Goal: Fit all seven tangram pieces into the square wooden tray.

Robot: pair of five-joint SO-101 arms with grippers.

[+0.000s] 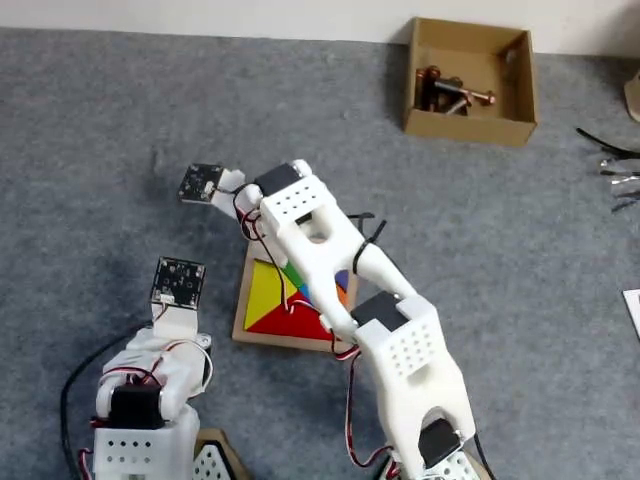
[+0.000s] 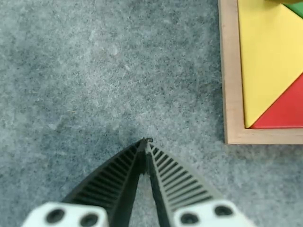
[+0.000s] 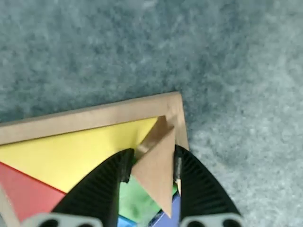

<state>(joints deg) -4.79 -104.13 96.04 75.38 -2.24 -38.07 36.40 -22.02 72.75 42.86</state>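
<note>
tray (image 1: 241,296) at frame centre is judged nearly filled, tan triangle (image 3: 158,175) clamped unseated by right gripper (image 3: 152,158), jaws of left gripper (image 2: 144,144) pressed together.

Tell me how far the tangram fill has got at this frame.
Done: yellow piece, red piece, green piece and blue piece lie in the tray. In hand: the right claw grips a tan triangle, tilted at the tray's corner beside the yellow piece. Left: seat it flat; the right arm hides part of the tray, so other gaps may remain.
</note>
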